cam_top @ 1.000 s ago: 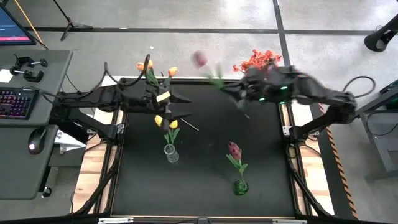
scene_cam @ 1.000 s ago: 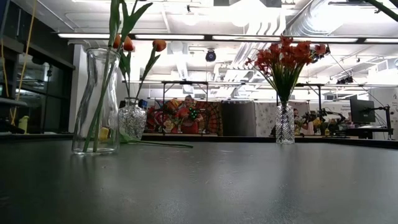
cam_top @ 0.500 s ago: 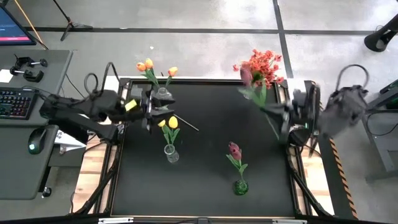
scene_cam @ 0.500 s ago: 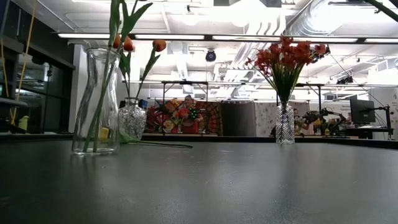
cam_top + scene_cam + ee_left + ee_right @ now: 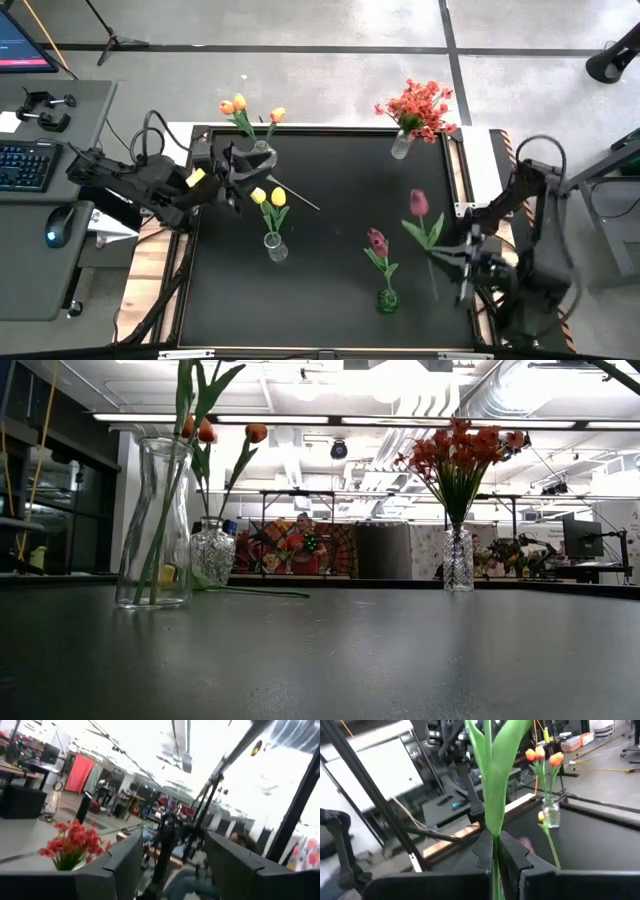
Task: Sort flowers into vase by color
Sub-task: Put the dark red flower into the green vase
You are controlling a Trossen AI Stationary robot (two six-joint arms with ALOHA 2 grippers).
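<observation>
Pink tulip (image 5: 418, 203) pinched in right claw (image 5: 462, 262); no readable writing.

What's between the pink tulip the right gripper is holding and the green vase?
Nothing visible. The right gripper holds the pink tulip just right of the green vase, which already holds another pink tulip; only bare table lies between.

Open table (image 5: 330, 165) centre between four vases (image 5: 275, 247).
</observation>
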